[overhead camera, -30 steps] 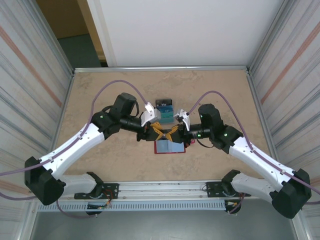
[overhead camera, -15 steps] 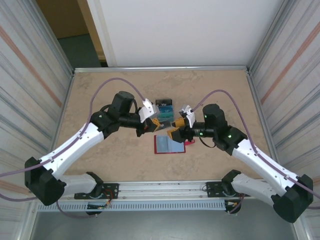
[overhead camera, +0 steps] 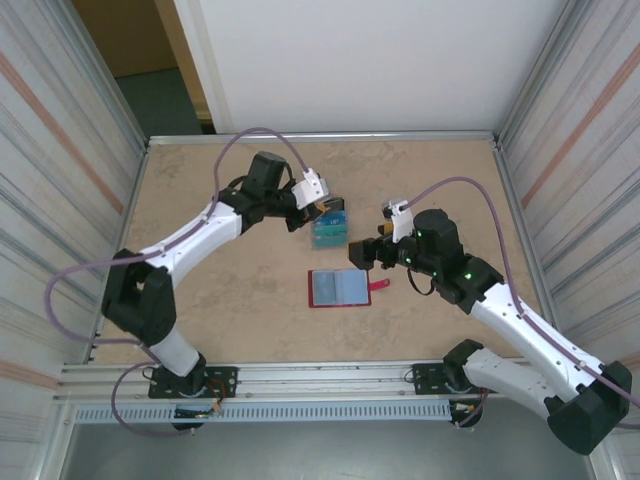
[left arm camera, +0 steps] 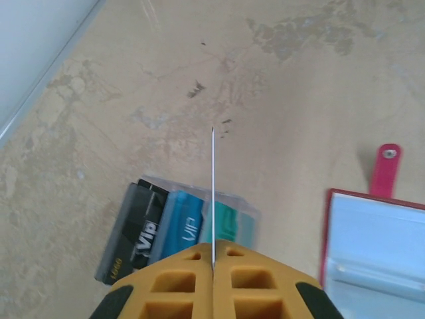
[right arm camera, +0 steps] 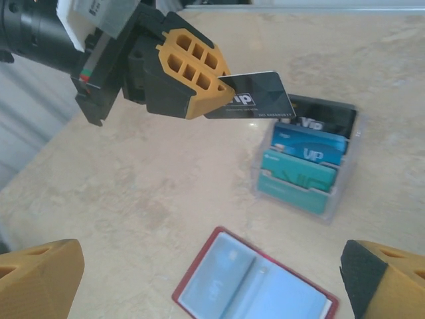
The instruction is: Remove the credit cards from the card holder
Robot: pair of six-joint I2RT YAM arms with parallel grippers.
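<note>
**Left hand** (right arm camera: 218, 85): the yellow fingers (right arm camera: 189, 66) are pressed together and clamped on a black plastic credit card with pale "VIP" lettering (right arm camera: 255, 96). The card is held in the air, clear of the desk and just above the far end of the card stack. In the left wrist view it appears edge-on as a thin line.

**Right hand** (overhead camera: 363, 252): the fingers (right arm camera: 40, 276) stand wide apart and hold nothing. The hand hangs over the desk near the far right corner of the card holder.

**Card holder:** a red leather-like folding card holder (overhead camera: 340, 288) lies open and flat on the beige stone-patterned desk (overhead camera: 220, 300), with its pale bluish clear sleeves facing up. Its red snap tab (overhead camera: 381, 287) points right. Whether any card is in the sleeves cannot be told.

**Card stack:** overlapping black, blue and teal credit cards (right arm camera: 302, 156) sit in a clear plastic tray (right arm camera: 346, 174). The tray is beyond the card holder and apart from it.
</note>
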